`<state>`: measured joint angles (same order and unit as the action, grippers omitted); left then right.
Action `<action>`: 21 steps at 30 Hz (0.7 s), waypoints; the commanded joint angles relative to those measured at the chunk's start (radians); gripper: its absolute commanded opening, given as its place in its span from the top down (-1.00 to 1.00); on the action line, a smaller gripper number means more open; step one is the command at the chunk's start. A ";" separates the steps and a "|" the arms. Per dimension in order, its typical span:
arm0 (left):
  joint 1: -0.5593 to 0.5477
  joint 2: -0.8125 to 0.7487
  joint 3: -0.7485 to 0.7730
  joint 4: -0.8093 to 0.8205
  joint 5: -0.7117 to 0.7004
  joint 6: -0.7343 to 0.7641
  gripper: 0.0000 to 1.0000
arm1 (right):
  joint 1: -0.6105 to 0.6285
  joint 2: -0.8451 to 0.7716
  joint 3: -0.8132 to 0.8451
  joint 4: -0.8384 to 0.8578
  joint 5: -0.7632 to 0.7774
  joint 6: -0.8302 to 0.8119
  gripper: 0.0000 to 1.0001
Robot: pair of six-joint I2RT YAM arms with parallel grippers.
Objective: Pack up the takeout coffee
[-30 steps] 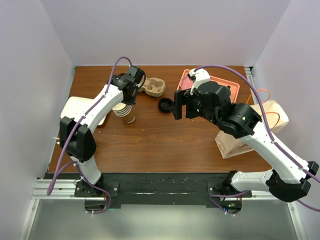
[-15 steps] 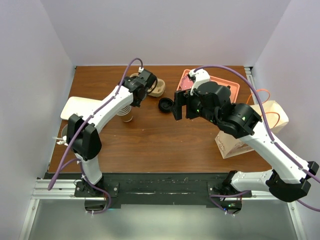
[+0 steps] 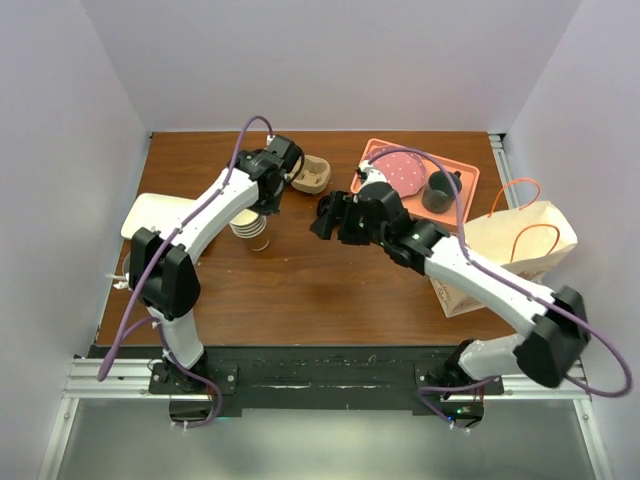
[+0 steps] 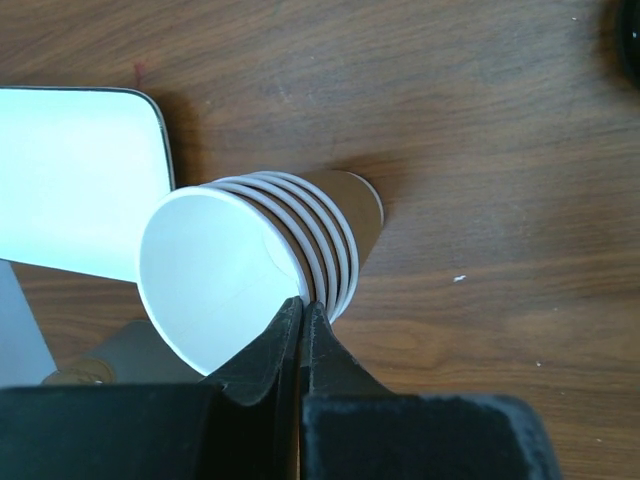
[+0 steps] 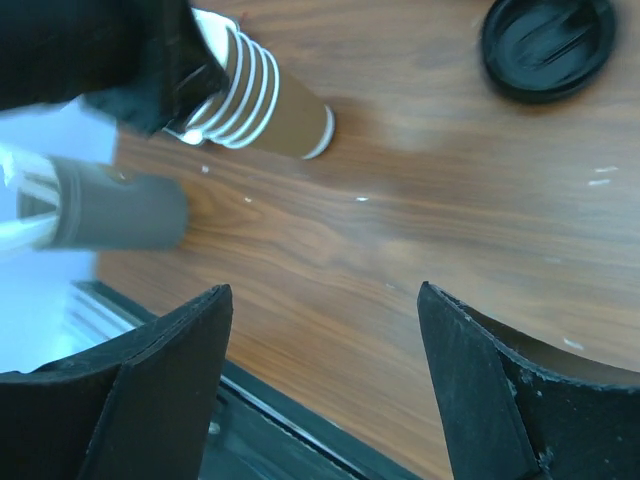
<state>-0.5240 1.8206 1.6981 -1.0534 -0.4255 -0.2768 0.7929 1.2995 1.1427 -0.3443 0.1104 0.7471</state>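
Brown wood tabletop. Right gripper (image 5: 325,300) jaws apart, empty; takeout coffee (image 5: 545,45) ahead of fingertips, offset sideways, black lid face-on, nearer this arm. Left gripper (image 4: 302,310) pinched together over cup stack (image 4: 250,260).

1. A stack of white-rimmed brown paper cups (image 3: 250,228) lies on the brown wooden table (image 3: 300,290), just right of a flat white tray (image 3: 150,212).
2. A brown pulp carrier (image 3: 311,176) sits behind the stack, and a round black plastic lid (image 5: 548,45) lies to its right.
3. A tan paper bag (image 3: 520,240) lies before a salmon plastic tray (image 3: 465,180), far right.
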 commanded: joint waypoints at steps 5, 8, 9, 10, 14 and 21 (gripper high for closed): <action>-0.001 -0.078 -0.021 -0.005 0.067 -0.071 1.00 | -0.109 0.251 0.031 0.425 -0.252 0.219 -0.55; 0.001 -0.075 -0.023 -0.014 0.085 -0.097 1.00 | -0.115 0.336 0.043 0.481 -0.281 0.285 -0.54; 0.001 -0.073 -0.022 -0.019 0.091 -0.114 1.00 | -0.116 0.357 0.043 0.502 -0.291 0.300 -0.50; 0.002 -0.073 -0.018 -0.017 0.099 -0.122 1.00 | -0.116 0.372 0.040 0.525 -0.299 0.316 -0.47; 0.001 -0.063 -0.003 -0.037 0.088 -0.145 1.00 | -0.115 0.449 0.022 0.669 -0.353 0.406 -0.39; 0.001 -0.078 -0.009 -0.057 0.074 -0.165 1.00 | -0.115 0.582 0.115 0.703 -0.425 0.452 -0.35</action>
<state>-0.5243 1.7874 1.6798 -1.0889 -0.3439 -0.4088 0.6777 1.8412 1.1889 0.2352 -0.2512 1.1332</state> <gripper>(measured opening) 0.018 0.687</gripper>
